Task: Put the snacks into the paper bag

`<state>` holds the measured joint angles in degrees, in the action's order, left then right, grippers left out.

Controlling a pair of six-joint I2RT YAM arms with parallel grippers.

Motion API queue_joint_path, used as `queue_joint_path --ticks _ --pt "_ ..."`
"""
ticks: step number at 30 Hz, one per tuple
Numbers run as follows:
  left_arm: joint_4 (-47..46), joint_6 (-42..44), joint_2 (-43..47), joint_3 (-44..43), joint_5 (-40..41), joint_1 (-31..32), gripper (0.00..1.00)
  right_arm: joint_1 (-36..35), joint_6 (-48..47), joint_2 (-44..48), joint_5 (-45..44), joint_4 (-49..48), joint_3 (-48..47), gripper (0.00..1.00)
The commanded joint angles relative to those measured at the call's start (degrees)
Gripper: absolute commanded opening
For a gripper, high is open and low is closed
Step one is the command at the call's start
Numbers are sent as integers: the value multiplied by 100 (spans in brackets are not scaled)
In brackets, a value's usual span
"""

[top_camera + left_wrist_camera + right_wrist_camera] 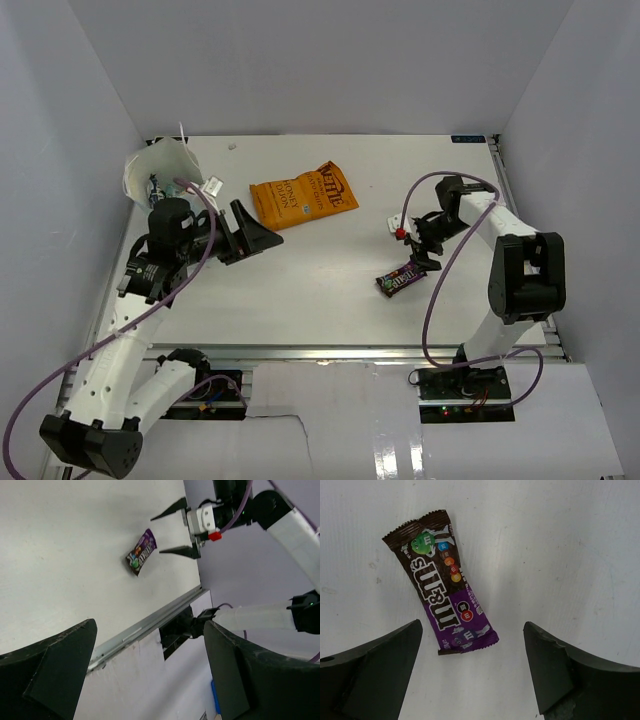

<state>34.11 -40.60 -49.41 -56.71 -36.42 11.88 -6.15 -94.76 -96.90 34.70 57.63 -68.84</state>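
Now the right pincer hangs wide open and empty over the purple packet at the right of the surface, framing it for a grab, while the left pincer gapes empty near the far-left paper bag.

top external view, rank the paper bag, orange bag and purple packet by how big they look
1 and 2, unranked: orange bag and paper bag. They look about alike, and the left arm hides part of the paper bag.
3: purple packet, clearly the smallest.
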Motion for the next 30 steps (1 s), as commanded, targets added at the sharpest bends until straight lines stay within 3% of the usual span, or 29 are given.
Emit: queue_joint_path --ticks 1,4,12,24,27,30 --pt "-167 -482 -42 212 871 725 98 -140 -219 -293 -112 -102 -279 86" --pt "-343 -729 -104 485 1197 1167 98 -167 -122 -408 -68 -120 -244 75" --pt "-1090 -1468 159 1573 1700 1913 98 -220 168 -584 -305 -356 256 62" --pt "-1758 -1925 -789 1724 2306 2968 98 -220 757 -602 -481 -893 722 45" --pt "-2127 -2074 -1053 1839 2342 3188 98 -220 845 -497 -499 -1016 968 37" --pt "-2356 -2215 -1351 1821 2456 3408 98 -211 1107 -400 -429 -1017 1048 19"
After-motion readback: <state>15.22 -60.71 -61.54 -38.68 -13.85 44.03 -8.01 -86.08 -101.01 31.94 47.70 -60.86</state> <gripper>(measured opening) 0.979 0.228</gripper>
